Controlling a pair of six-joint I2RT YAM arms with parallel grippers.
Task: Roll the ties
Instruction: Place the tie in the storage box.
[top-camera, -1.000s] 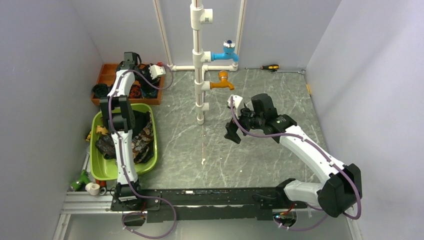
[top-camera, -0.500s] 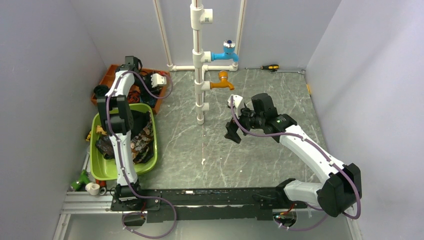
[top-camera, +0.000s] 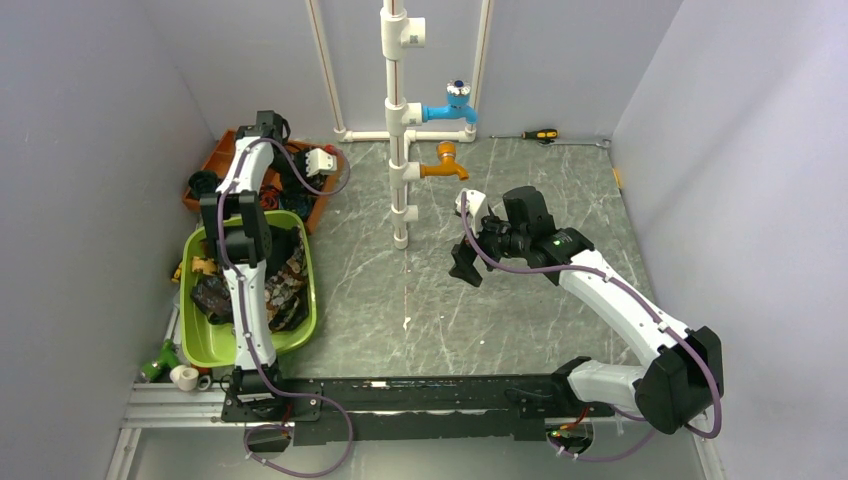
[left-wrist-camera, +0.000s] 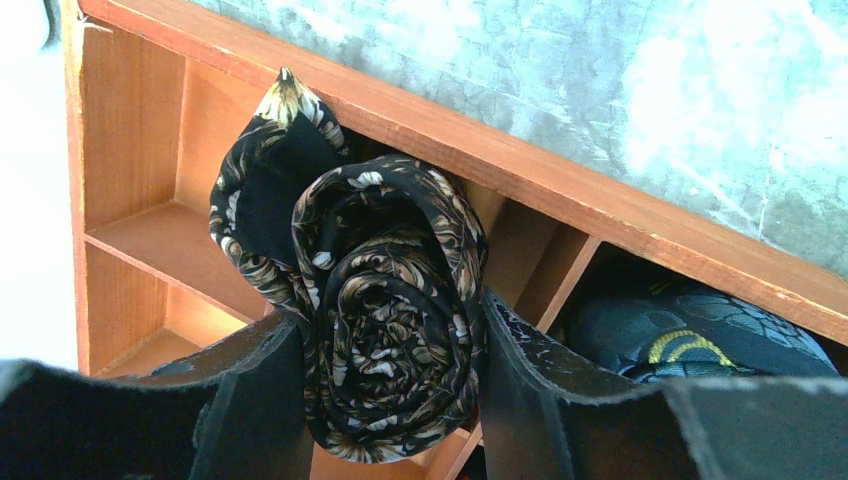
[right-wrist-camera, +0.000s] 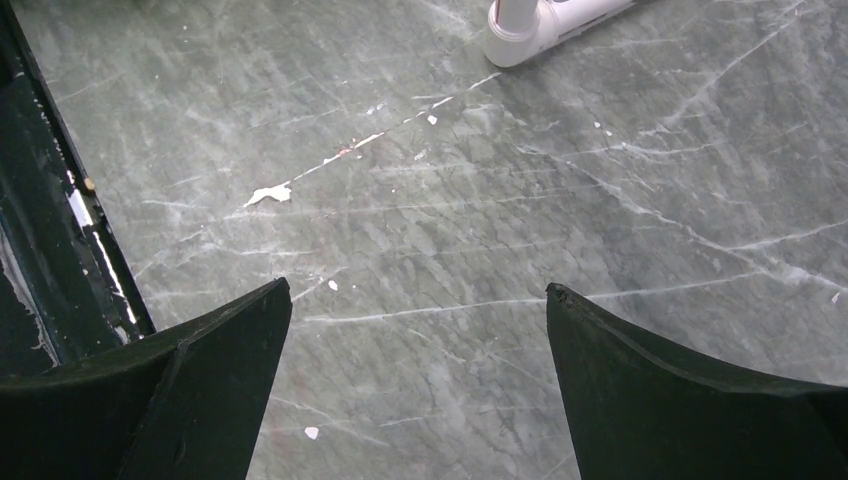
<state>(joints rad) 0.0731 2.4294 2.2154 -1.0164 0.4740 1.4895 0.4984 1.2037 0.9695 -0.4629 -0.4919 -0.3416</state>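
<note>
My left gripper (left-wrist-camera: 390, 312) is shut on a rolled tie (left-wrist-camera: 385, 300), a tight black coil with a tan leaf pattern whose pointed end sticks up. It holds the coil over a compartment of the orange wooden tray (left-wrist-camera: 620, 215). In the top view the left gripper (top-camera: 288, 180) is at that tray (top-camera: 212, 150). Another dark coiled tie (left-wrist-camera: 690, 325) with yellow marks lies in the neighbouring compartment. Loose mottled ties (top-camera: 285, 285) lie in the green tub (top-camera: 305, 325). My right gripper (right-wrist-camera: 418, 290) is open and empty above the marble floor, mid table (top-camera: 465, 265).
A white pipe stand (top-camera: 400, 150) with a blue tap (top-camera: 452, 105) and an orange tap (top-camera: 443, 165) rises at the back centre. A screwdriver (top-camera: 540, 134) lies by the back wall. Small fittings (top-camera: 175, 370) sit at the near left. A black rail (top-camera: 420, 400) runs along the near edge.
The left wrist has swung a little toward the near side over the wooden tray, keeping the rolled tie in its grip. The right arm has not moved.
</note>
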